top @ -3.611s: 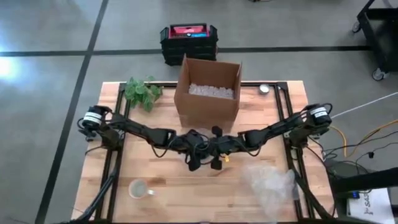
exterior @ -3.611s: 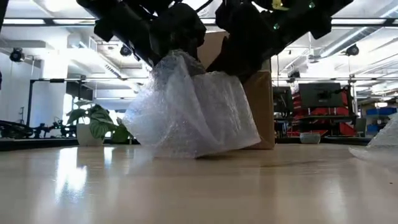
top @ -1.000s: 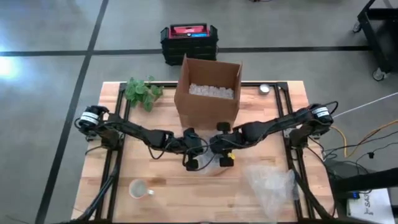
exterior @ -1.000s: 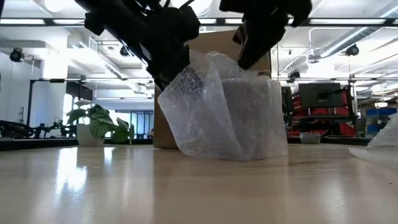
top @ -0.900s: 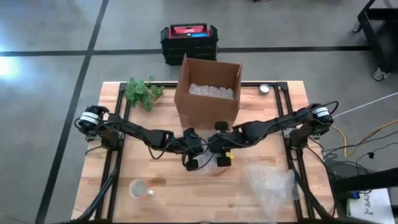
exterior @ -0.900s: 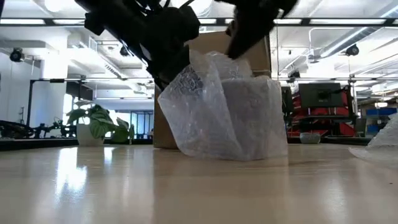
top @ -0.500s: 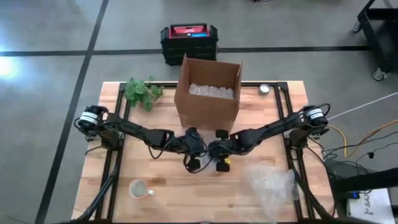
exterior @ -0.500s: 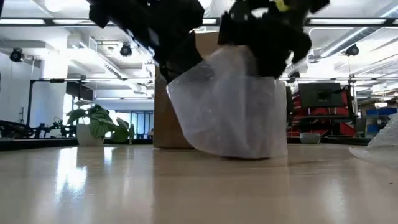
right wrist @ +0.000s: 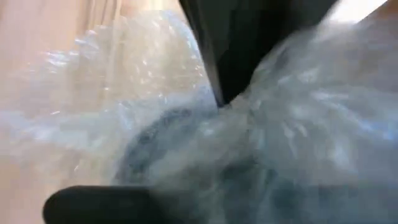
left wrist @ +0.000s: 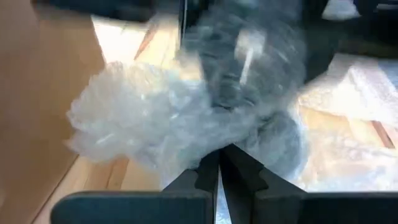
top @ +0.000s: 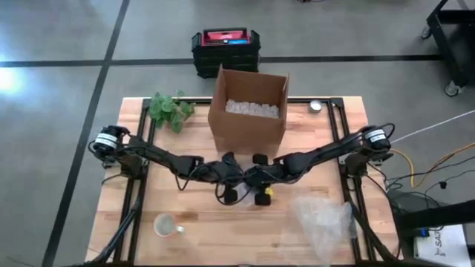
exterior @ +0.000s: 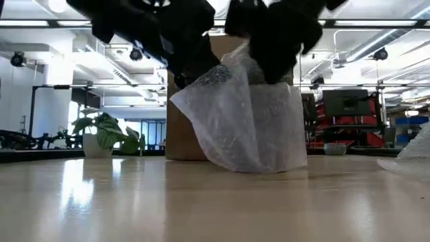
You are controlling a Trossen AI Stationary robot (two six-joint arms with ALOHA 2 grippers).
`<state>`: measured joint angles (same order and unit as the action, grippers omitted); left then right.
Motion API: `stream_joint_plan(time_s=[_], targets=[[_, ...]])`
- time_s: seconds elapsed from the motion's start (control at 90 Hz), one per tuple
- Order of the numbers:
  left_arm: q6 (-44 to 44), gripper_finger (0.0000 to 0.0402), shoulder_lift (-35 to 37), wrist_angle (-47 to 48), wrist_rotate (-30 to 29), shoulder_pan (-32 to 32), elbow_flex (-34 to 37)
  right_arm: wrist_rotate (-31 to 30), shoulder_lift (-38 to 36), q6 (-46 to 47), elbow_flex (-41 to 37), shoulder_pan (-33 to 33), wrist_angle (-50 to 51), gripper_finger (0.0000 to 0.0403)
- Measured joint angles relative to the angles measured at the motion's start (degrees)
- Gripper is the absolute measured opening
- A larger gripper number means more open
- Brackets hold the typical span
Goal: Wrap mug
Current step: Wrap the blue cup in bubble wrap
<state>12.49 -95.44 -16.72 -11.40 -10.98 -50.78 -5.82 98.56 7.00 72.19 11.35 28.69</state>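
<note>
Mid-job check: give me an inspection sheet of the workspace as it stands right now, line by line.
Surface: light wooden table, dark frame rails along its sides.
Job's things: clear bubble wrap bundle stands on the table, gathered at its top; the mug itself is hidden inside.
Clutter: open brown cardboard box holding white filler; green leafy plant; small glass cup; loose sheet of bubble wrap; small round metal object.
Grippers: left claw shut on the wrap; right claw at the bundle, meeting the left.
Cables: yellow and white leads off the table's right side.
Surroundings: black crates with red lid on grey floor; nobody seen.
</note>
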Motion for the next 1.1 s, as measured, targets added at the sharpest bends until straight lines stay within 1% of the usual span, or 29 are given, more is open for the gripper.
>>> stream_joint_plan(time_s=[0.178,0.3,0.367,0.411,0.478,0.533,0.589,0.633,0.722,0.833,0.978,1.1], targets=[[0.2,0.0001,0.02,-1.12,0.0,0.0,1.79,-0.17,-1.66,-0.68,6.7,0.0,12.92,0.0002],[0.22,0.0002,0.02,-1.34,0.0,-0.02,1.86,-0.98,-3.29,-1.31,8.67,-0.33,14.92,0.0002],[0.22,0.0001,0.02,-1.57,0.0,-0.02,1.88,-4.23,-3.85,-1.83,8.77,-0.62,12.7,0.0002],[0.22,0.0001,0.02,-1.77,0.0,-0.02,1.88,-6.62,-3.91,-2.71,8.48,-0.88,9.31,0.0002],[0.22,0.0001,0.02,-1.75,0.0,-0.02,1.92,-7.62,-3.79,-4.83,7.42,-1.34,3.29,0.0002],[0.22,0.0002,0.02,-1.76,0.0,-0.02,1.92,-6.36,-2.96,-5.44,6.58,-1.6,0.34,0.0002],[0.24,0.0003,0.02,-1.76,0.0,-0.02,1.92,-3.97,-1.65,-5.36,6.22,-1.66,-0.31,0.0002],[0.24,0.0003,0.02,-1.76,0.0,-0.02,1.92,-2.73,-0.72,-4.92,5.92,-1.64,1.57,0.0002],[0.24,0.0001,0.02,-1.76,0.0,-0.02,1.92,-2.63,0.32,-3.0,4.84,-1.52,6.44,0.0002],[0.24,0.0003,0.07,-1.76,0.01,-0.02,1.92,-2.69,0.59,0.22,1.49,-1.51,7.82,0.0002],[0.24,0.0004,0.78,-1.73,0.0,0.0,1.92,-0.97,0.55,3.24,-3.76,-1.49,2.62,0.0002],[0.26,0.0001,1.18,-1.46,0.02,0.0,1.5,1.28,0.57,3.6,-7.18,-1.51,-3.23,0.0002]])
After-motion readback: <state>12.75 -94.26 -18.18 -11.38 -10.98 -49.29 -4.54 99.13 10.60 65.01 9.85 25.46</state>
